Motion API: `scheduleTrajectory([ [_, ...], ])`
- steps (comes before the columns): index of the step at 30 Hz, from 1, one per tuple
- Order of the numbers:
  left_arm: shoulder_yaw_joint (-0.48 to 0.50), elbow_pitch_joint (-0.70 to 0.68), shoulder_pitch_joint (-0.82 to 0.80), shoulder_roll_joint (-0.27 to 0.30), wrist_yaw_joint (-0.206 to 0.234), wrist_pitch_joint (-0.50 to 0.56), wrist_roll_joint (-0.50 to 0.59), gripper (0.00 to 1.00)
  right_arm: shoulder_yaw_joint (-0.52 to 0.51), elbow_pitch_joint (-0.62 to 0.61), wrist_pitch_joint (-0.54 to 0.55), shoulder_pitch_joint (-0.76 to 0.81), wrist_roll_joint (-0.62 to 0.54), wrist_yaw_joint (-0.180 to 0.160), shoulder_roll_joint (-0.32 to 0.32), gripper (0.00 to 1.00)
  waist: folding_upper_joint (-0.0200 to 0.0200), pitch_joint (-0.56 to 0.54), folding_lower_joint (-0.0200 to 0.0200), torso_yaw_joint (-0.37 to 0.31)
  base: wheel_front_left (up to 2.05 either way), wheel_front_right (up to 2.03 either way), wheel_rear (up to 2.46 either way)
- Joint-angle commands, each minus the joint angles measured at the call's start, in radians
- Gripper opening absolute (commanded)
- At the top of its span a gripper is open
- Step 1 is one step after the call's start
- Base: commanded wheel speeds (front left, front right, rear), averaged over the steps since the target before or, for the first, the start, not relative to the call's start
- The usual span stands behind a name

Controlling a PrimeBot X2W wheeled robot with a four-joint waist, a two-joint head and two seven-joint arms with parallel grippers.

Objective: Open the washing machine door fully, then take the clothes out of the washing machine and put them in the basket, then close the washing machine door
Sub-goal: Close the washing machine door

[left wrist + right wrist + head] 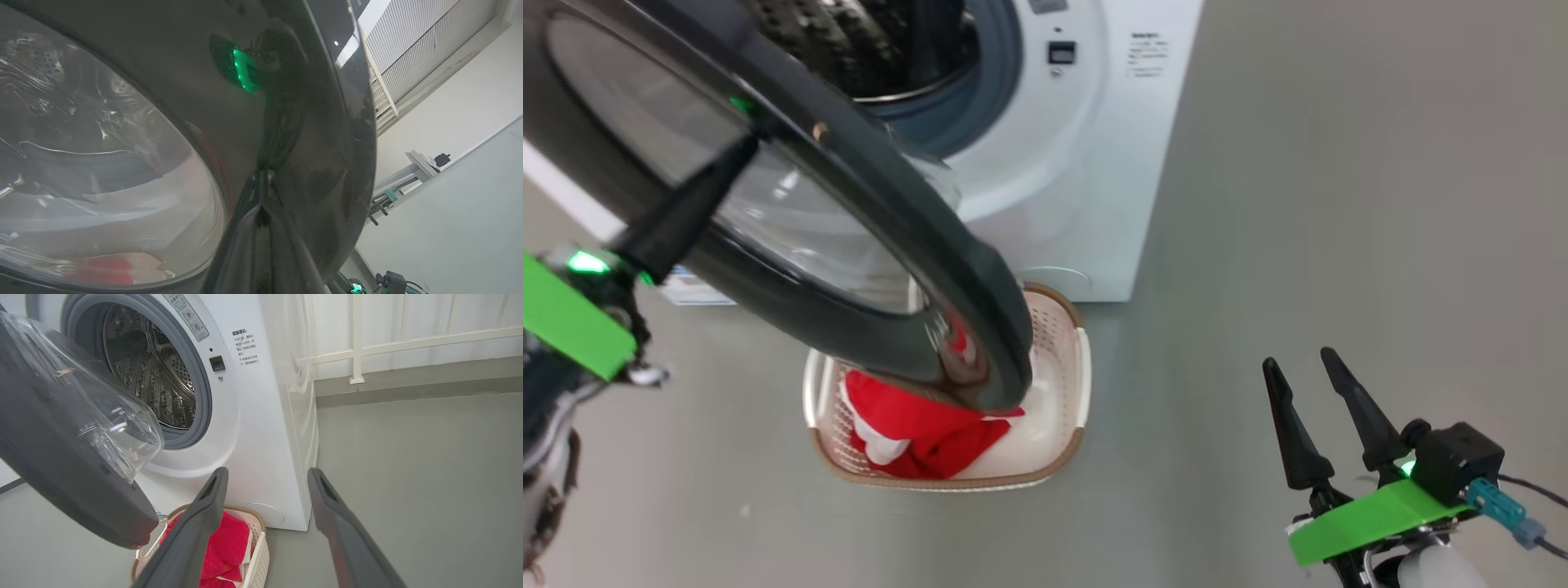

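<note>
The washing machine [1062, 163] stands with its door [907, 229] swung partway out over the basket. My left gripper [743, 151] is shut, its tips pressed against the door's outer black rim [306, 122]; up close the left gripper [261, 179] meets its own reflection there. The drum [151, 375] looks bare inside. Red and white clothes [923, 425] lie in the cream basket [1062, 367] on the floor below the door. My right gripper [1298, 359] hangs open and holds nothing, off to the right. From the right gripper [267, 473] I see the door [61, 469], clothes [229, 543] and basket [257, 551].
Grey floor stretches wide to the right of the machine. A white railing [355, 339] runs along the wall behind it. A pale table [412, 163] stands far off in the left wrist view.
</note>
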Motion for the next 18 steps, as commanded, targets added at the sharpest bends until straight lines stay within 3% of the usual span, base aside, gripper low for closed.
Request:
scheduleTrajectory([
  [1, 0.036, -0.006, -0.065, 0.055, -0.007, -0.019, 0.01, 0.0, 0.025, -0.029, -0.006, -0.037, 0.008, 0.005, -0.004, 1.0, -0.0001, 0.051, 0.0, -0.056, 0.0, 0.0, 0.0],
  [18, -0.089, 0.194, -0.269, 0.156, -0.007, -0.238, 0.042, 0.0, 0.04, -0.055, -0.006, -0.098, 0.064, 0.005, -0.004, 1.0, -0.0001, 0.139, 0.0, -0.197, 0.0, 0.0, 0.0],
])
